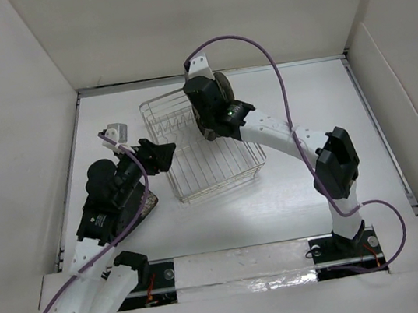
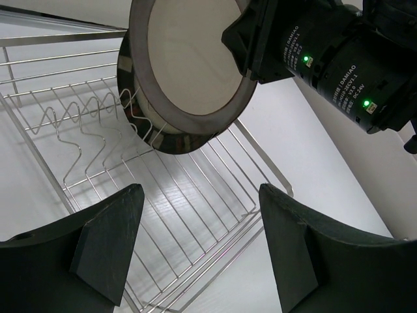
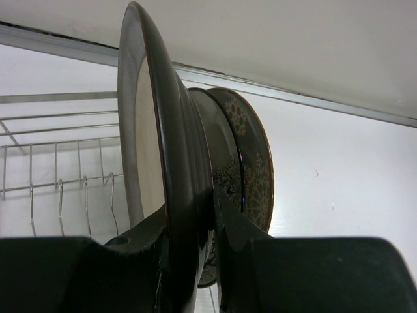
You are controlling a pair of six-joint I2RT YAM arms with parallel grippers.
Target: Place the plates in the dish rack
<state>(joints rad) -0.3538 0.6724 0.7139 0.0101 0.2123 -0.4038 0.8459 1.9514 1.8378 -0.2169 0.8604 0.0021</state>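
Left claw (image 2: 199, 228) hanging wide, empty, facing dish rack (image 1: 218, 190) from left, probably keeping clear. Right claw (image 3: 195, 228) pinching beige plate (image 2: 195, 59) by rim, holding it upright over far prongs, ready for slotting. Dark patterned plate (image 3: 251, 163) standing just behind; whether slotted, cannot tell.

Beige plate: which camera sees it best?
The left wrist view. It shows the beige plate face-on, dark rim almost whole. The right wrist view sees it edge-on, pinched in the right end effector. The top view shows just a sliver beside the arm.
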